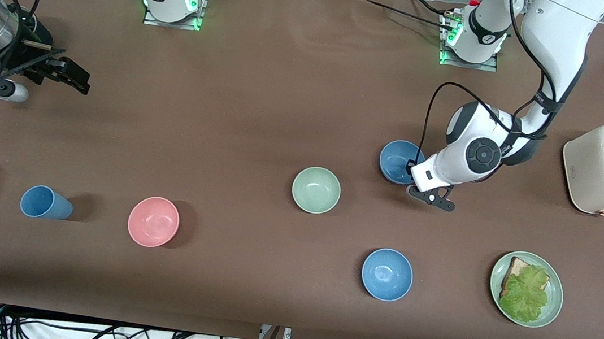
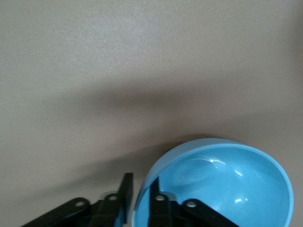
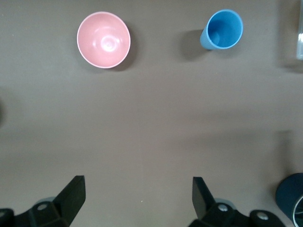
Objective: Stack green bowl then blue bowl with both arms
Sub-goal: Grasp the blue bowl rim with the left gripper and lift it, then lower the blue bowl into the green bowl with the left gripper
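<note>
Low in the front view sits a brighter blue bowl [image 1: 387,274], not the one wanted (easy to mix up). Above it, near mid-frame, the green bowl [image 1: 316,190] stands upright and alone on the table [image 1: 264,102], nothing nested in it.

Higher again, toward the left arm's end, is the blue bowl [image 1: 396,158], greyer in tone. The left gripper [image 2: 139,191] is closing on it at the rim. In the left wrist view one finger is outside the wall and the other inside, not yet tight on the thin edge. The bowl appears to rest on the table.

It looks light, rigid and smooth, likely plastic, so weight should be no trouble. The glossy wall may be slippery, and a one-sided rim pinch will probably let it hang tilted. Gripping deeper on the wall would steady it.

In the upper part of the frame, at the right arm's end, the right gripper [image 1: 62,74] waits over bare table, spread wide and holding nothing.
</note>
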Action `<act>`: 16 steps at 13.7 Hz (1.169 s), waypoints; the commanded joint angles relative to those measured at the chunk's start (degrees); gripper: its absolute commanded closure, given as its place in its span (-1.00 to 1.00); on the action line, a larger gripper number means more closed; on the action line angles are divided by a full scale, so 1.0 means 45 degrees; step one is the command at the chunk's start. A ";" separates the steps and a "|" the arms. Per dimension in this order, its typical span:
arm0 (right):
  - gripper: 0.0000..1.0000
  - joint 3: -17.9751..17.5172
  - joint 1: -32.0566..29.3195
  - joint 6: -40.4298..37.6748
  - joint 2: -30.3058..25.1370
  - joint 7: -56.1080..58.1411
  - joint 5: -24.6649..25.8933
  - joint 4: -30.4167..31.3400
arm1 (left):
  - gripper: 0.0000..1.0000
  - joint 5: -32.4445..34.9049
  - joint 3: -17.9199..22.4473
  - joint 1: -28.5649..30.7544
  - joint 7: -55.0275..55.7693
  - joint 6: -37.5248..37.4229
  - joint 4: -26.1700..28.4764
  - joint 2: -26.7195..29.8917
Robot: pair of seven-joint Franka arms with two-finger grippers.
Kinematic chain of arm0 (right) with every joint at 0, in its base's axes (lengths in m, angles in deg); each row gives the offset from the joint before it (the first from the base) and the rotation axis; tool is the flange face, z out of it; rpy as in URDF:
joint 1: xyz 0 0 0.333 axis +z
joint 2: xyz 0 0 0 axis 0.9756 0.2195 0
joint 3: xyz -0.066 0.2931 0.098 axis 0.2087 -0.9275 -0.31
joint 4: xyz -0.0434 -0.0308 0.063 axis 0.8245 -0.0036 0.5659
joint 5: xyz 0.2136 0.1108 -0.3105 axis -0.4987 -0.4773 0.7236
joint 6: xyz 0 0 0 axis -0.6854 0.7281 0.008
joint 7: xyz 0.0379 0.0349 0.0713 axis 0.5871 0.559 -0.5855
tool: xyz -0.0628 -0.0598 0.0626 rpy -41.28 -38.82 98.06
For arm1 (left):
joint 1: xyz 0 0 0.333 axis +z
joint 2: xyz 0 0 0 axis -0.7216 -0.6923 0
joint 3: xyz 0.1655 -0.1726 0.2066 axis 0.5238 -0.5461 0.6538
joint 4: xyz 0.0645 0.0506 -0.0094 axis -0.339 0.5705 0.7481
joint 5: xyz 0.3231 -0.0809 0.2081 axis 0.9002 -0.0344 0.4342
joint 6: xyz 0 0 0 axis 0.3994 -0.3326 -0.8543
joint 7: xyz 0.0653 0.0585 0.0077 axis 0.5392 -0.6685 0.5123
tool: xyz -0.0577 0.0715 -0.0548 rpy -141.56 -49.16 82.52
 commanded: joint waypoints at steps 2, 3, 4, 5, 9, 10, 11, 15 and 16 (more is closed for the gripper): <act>-1.00 0.0050 -0.0039 -0.0119 0.0311 -0.0573 0.0083 -0.0616 | 1.00 -0.0231 0.0050 -0.0034 -0.0974 -0.0933 0.0044 0.0774; -1.00 -0.0008 0.0058 -0.0099 0.0312 -0.0555 0.0160 -0.0675 | 1.00 -0.0231 0.0031 -0.0034 -0.0976 -0.1284 -0.0247 0.0950; -1.00 -0.0009 0.0059 0.0036 0.0312 -0.0555 0.0064 -0.0675 | 1.00 -0.0289 0.0031 -0.0034 -0.0976 -0.1945 -0.0753 0.1049; -1.00 0.0011 0.0001 0.0173 0.0331 -0.0536 0.0025 -0.0675 | 1.00 -0.0425 0.0031 -0.0034 -0.0937 -0.2667 -0.1570 0.1011; -1.00 0.0108 -0.0058 0.0116 0.0293 -0.0516 -0.0502 -0.0578 | 1.00 -0.0640 0.0011 -0.1007 0.0150 -0.3573 -0.4814 -0.0312; -1.00 0.0108 -0.0039 0.0096 0.0292 -0.0516 -0.0503 -0.0558 | 1.00 -0.1009 0.0011 -0.1532 0.1085 -0.3573 -0.5419 -0.0878; -1.00 0.0108 -0.0039 0.0057 0.0273 -0.0555 -0.0522 -0.0539 | 1.00 -0.1051 0.0030 -0.2001 0.1810 -0.3515 -0.6102 -0.1503; -1.00 0.0148 -0.0058 0.0057 0.0273 -0.0575 -0.0542 -0.0519 | 1.00 -0.1382 0.0011 -0.2903 0.3456 -0.2387 -0.7749 -0.3498; -1.00 0.0148 -0.0058 0.0076 0.0273 -0.0575 -0.0542 -0.0519 | 1.00 -0.1557 0.0011 -0.3156 0.3612 -0.1879 -0.7750 -0.3675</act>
